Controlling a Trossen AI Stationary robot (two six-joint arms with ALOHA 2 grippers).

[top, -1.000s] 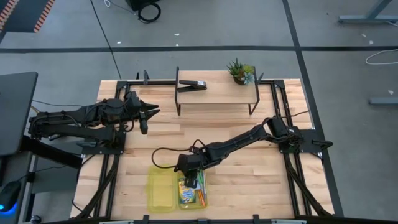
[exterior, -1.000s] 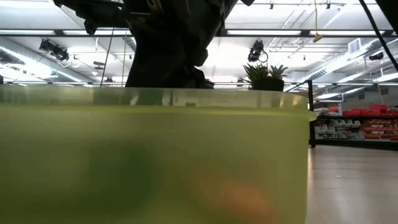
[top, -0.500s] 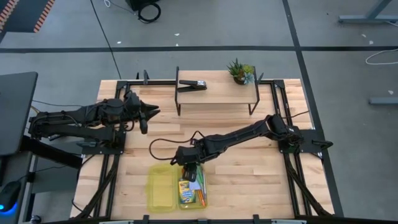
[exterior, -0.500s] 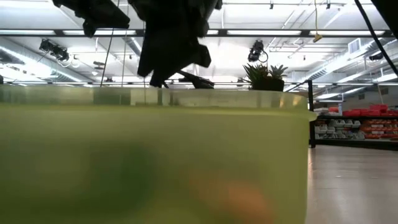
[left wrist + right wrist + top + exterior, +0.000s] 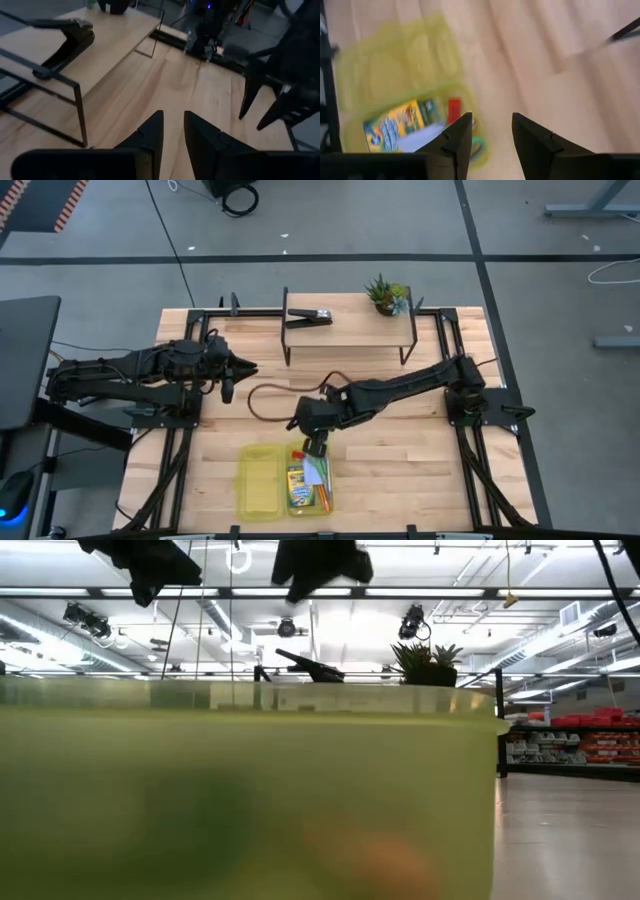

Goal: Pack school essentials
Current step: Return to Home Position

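A translucent yellow-green case point(image 5: 258, 480) lies open near the table's front edge. Its right half holds the school essentials: the yellow-green crayon box point(image 5: 298, 488), a pale bluish-white block point(image 5: 316, 474), an orange pencil point(image 5: 323, 498), a short red piece point(image 5: 453, 110) and a green scissors handle point(image 5: 479, 145). My right gripper point(image 5: 316, 444) hangs open just beyond the case's far rim and above it, with nothing between its fingers point(image 5: 460, 135). My left gripper point(image 5: 233, 372) waits at the table's left, well above the wood, slightly open and empty point(image 5: 172, 132).
A low wooden shelf point(image 5: 350, 335) on black wire legs stands at the far edge. It carries a black clip-like tool point(image 5: 310, 315) and a small potted plant point(image 5: 387, 295). A dark cable point(image 5: 262, 402) loops beside my right arm. Bare wood lies right of the case.
My right gripper has risen out of the case's right half and drawn back toward the far edge, with nothing in its fingers; the items stay in the case. My left gripper has rolled a little in place.
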